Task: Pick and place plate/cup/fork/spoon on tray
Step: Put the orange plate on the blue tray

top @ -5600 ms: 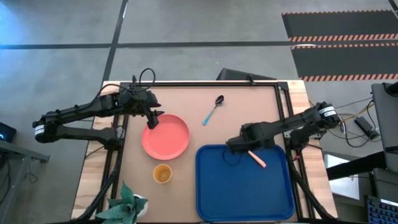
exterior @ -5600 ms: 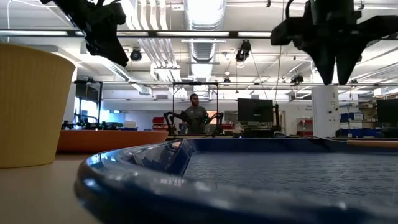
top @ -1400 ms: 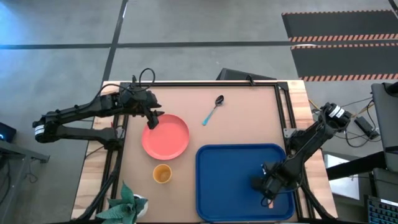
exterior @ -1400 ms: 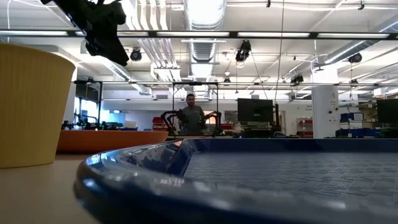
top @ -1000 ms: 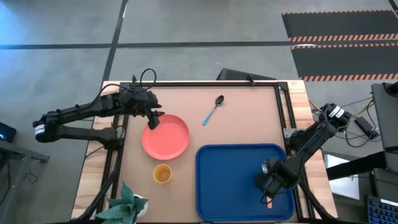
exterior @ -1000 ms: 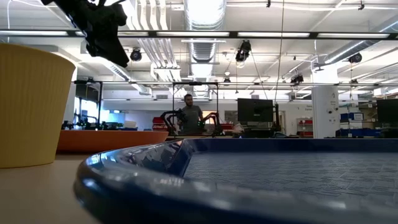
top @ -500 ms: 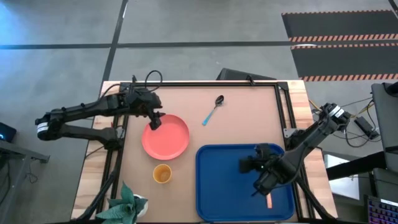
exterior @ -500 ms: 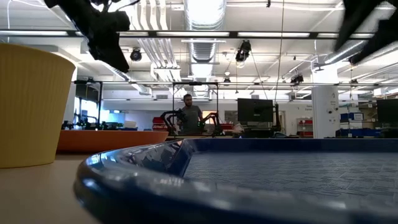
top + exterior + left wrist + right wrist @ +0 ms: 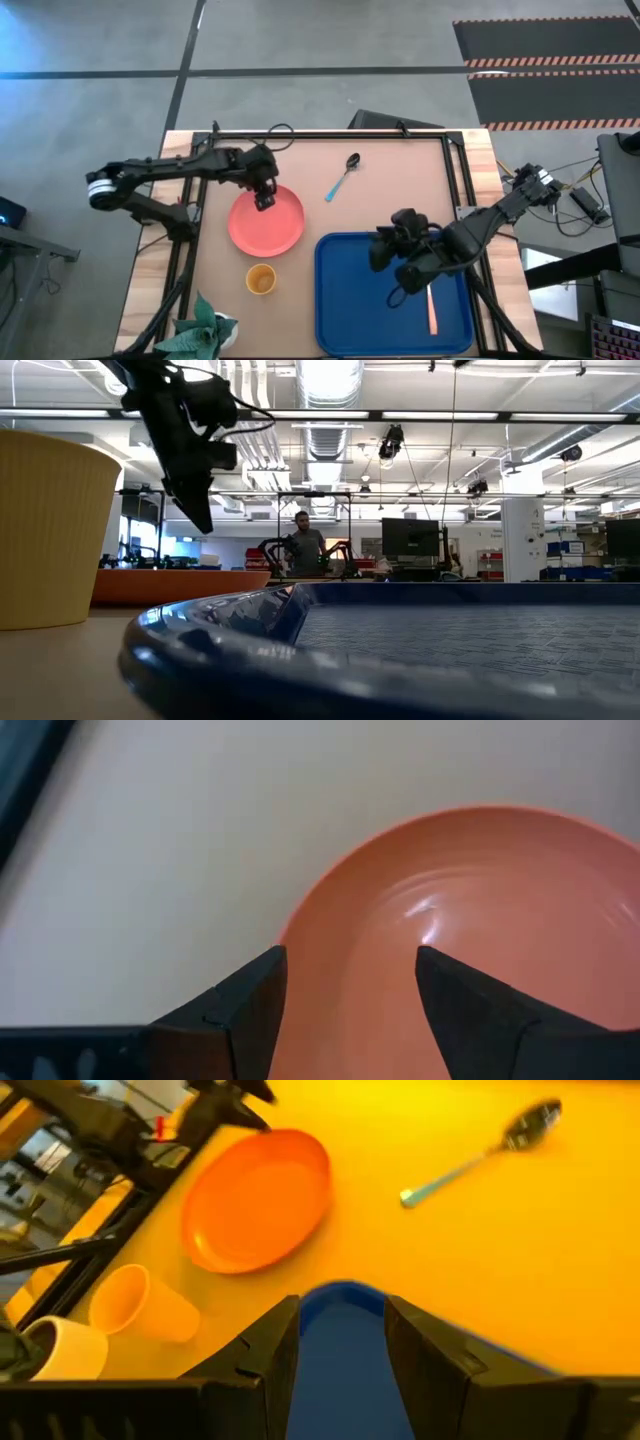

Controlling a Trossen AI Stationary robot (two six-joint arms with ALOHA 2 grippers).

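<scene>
Already the small fork with silver tines and a peach handle point(image 9: 432, 308) lay on its own inside the large blue rectangular tray with a raised rim point(image 9: 345, 300), close to the tray's right edge and clear of the robot. The right pincer point(image 9: 380, 250), which a moment earlier had hung low over that spot, had let go and swung up toward the tray's far left part, its fingers spread and empty; its wrist view looked out past the tray's rim point(image 9: 340, 1295) toward the remaining pieces. So the fork's placement looked finished. At the same time the left pincer point(image 9: 264, 199) had slid rightward from the far left edge of the round flat coral-pink plate point(image 9: 272, 225) to hover over its far rim, fingers spread wide with the plate's edge point(image 9: 300, 915) showing between them, not yet gripped. That suggested the plate was the next item in hand. The plate sat on the table left of the tray, the small orange-yellow cup point(image 9: 261, 279) near it on the near side, and the small spoon with a dark metal bowl and teal-blue handle point(image 9: 342, 178) far of the tray, all three yet to be moved.
</scene>
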